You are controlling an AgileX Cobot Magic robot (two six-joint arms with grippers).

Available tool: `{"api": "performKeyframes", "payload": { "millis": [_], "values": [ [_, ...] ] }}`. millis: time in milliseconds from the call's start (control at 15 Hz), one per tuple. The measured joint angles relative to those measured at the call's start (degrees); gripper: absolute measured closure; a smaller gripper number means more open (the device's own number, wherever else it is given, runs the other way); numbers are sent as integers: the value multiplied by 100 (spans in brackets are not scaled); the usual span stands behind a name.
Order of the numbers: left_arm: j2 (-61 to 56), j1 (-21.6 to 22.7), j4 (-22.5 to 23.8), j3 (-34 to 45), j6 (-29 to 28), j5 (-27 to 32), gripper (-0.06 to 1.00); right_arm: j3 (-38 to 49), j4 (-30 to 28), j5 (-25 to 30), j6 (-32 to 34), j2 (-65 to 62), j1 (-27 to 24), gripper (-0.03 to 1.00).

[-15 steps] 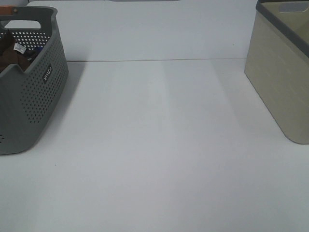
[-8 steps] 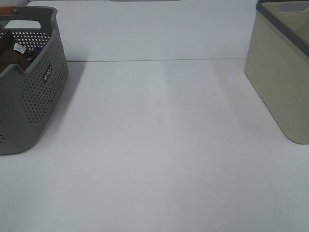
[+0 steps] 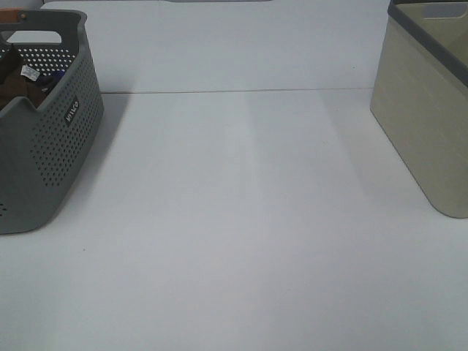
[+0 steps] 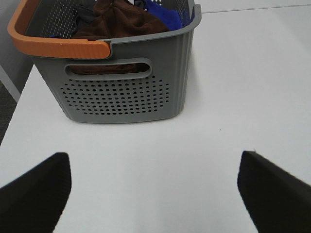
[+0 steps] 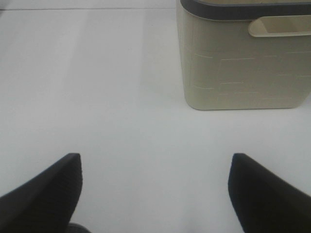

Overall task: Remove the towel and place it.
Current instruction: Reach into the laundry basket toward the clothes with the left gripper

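The dark brown towel point(image 4: 119, 22) lies bunched inside the grey perforated basket point(image 4: 121, 92) with an orange handle, among blue and dark laundry. In the exterior high view the basket point(image 3: 51, 139) stands at the far left, with a bit of the towel point(image 3: 14, 80) and its white tag showing. My left gripper point(image 4: 154, 187) is open and empty, above the table a short way from the basket's end wall. My right gripper point(image 5: 155, 191) is open and empty, facing the beige bin point(image 5: 243, 58). Neither gripper shows in the exterior high view.
The beige bin point(image 3: 428, 110) with a dark grey rim stands at the far right of the white table point(image 3: 241, 219). A seam runs across the table point(image 3: 241, 91) behind the middle. The table's left edge and dark floor show beside the basket in the left wrist view.
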Motion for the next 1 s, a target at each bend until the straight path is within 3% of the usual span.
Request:
{"api": "performKeyframes", "payload": {
  "millis": [467, 733, 1000],
  "values": [
    [189, 0, 6, -57, -6, -57, 7, 0, 0, 0, 0, 0, 0, 19],
    [1473, 0, 63, -659, -6, -1077, 15, 0, 0, 0, 0, 0, 0, 19],
    [3289, 0, 143, -1587, -52, -1650, 29, 0, 0, 0, 0, 0, 0, 19]
  ]
}}
